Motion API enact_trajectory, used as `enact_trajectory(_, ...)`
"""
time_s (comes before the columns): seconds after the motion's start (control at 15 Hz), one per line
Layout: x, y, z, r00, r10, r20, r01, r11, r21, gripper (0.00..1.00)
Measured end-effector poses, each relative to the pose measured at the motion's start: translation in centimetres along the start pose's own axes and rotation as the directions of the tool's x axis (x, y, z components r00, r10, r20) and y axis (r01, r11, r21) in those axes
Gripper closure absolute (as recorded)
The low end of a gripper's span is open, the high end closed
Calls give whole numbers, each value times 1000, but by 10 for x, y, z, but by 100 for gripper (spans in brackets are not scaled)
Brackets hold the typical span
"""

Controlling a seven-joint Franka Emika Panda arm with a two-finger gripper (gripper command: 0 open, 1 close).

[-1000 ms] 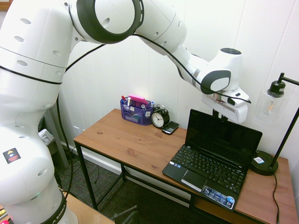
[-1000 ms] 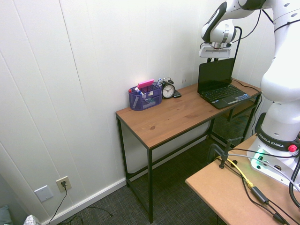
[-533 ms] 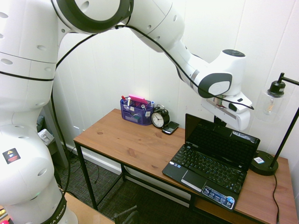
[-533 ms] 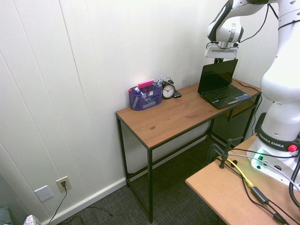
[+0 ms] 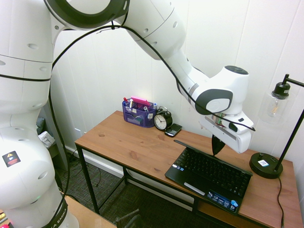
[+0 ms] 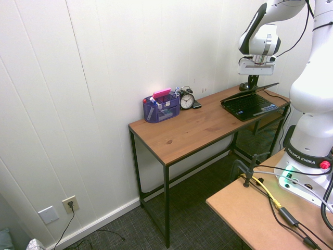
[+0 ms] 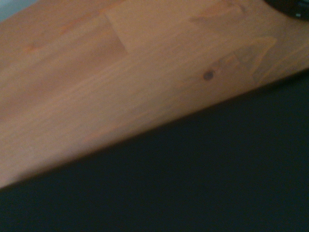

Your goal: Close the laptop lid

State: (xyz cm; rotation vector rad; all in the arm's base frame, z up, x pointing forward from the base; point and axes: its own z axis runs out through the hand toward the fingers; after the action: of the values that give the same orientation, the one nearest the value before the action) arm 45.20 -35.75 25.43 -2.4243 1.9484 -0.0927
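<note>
The black laptop sits on the right end of the wooden desk (image 5: 128, 142). The laptop lid (image 5: 194, 148) is tipped far down at a shallow angle over the keyboard base (image 5: 209, 173), with a gap still showing between them. My gripper (image 5: 216, 150) is shut, its dark fingertips pointing down onto the lid's back near its upper edge. From the other side, the lid (image 6: 257, 88) slants low under the gripper (image 6: 253, 83). In the wrist view the lid's matte black outside (image 7: 217, 183) fills the lower part, and wood grain (image 7: 120, 72) fills the remainder.
A black desk lamp (image 5: 266, 165) stands right of the laptop, close to my wrist. A purple organizer (image 5: 138, 113), an alarm clock (image 5: 162, 120) and a dark phone (image 5: 173, 129) line the back of the desk by the white wall.
The lid went from upright to nearly flat. My gripper came forward and down with it, pressing on its back, and its fingers closed fully.
</note>
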Motion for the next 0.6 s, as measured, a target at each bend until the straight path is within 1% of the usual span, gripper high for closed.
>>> enact_trajectory(0.4,-9,19,58,999,-8,33,10,997,-78,100)
enact_trajectory(0.6,-8,18,62,1000,-9,29,11,997,-81,100)
